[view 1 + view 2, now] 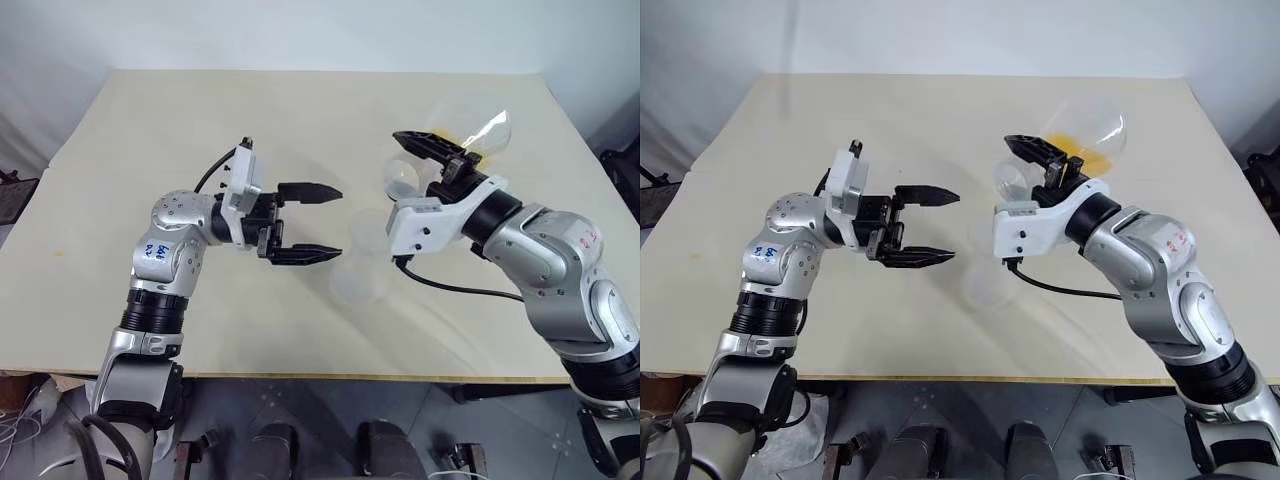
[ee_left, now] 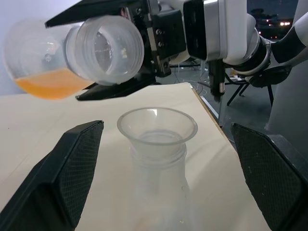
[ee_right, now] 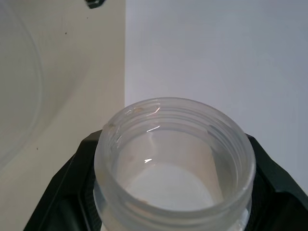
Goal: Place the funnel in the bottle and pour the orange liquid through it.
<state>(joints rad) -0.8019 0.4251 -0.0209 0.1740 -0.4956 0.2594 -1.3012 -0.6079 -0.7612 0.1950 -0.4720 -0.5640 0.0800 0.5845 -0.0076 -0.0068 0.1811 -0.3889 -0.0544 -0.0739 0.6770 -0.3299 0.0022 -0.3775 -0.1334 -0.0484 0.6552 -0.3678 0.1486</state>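
A: The funnel (image 2: 157, 126) already sits in the mouth of the bottle (image 1: 360, 272), and the bottle stands on the bench (image 1: 300, 130) between our two arms, so we judge that the first half of the job is done.

B: And we have the larger flask (image 2: 72, 57) tipped almost on its side, just above and behind the funnel, the right gripper (image 1: 432, 150) with its fingers clamped on the flask's neck. That tilt points its mouth toward the funnel.

A: The orange liquid (image 2: 48, 83) pools low in the flask's belly, short of the neck, so we'd say no pour yet.

B: Our left gripper (image 1: 307, 222) sits beside the bottle, fingers (image 2: 72, 171) wide apart either side of it, touching nothing. Ready to steady it, we'd guess.

A: Nothing else on the bench near the bottle. What could spoil it is the flask's wide mouth missing that narrow funnel rim.
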